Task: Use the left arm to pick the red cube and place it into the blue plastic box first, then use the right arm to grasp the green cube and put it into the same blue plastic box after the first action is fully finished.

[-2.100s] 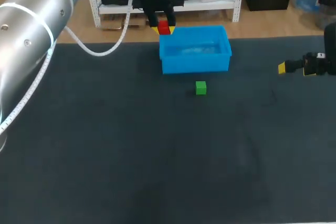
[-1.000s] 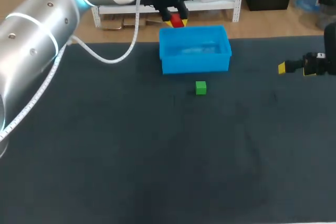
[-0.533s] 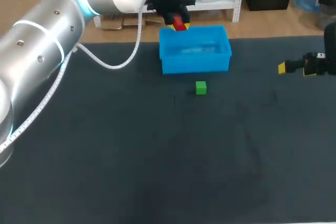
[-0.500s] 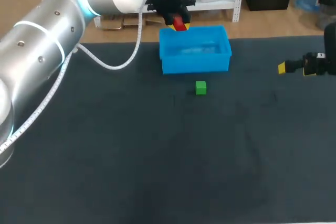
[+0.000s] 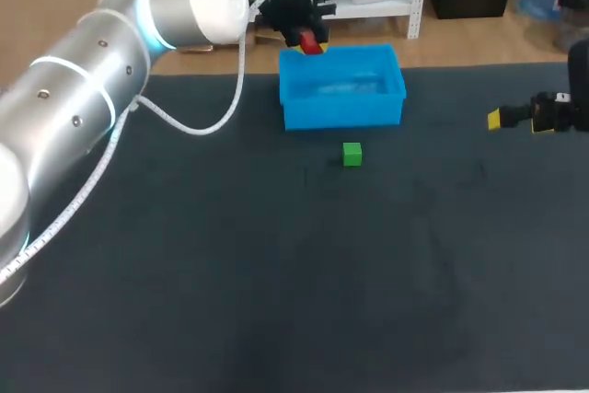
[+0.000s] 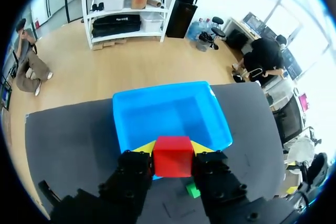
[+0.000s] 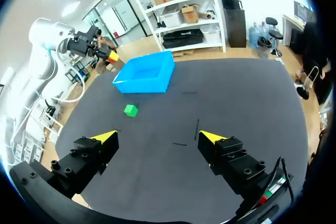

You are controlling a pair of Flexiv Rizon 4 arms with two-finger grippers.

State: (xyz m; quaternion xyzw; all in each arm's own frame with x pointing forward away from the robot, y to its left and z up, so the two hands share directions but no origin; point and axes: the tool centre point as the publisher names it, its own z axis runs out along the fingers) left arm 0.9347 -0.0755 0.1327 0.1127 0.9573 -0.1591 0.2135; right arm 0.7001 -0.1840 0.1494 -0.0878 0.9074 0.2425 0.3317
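Our left gripper [image 6: 172, 147] pinches the small red cube [image 5: 310, 41] over the blue plastic box's [image 5: 342, 113] far-left rim, poised for release. Our right gripper [image 7: 157, 137] hangs spread, well right of the small green cube [image 5: 352, 154].

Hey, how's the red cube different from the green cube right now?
The red cube is held in the air at the blue box's rim; the green cube lies on the table in front of the box. The left gripper is shut on the red cube; nothing touches the green cube, with the open right gripper far off. Both are small cubes, neither yet in the box.
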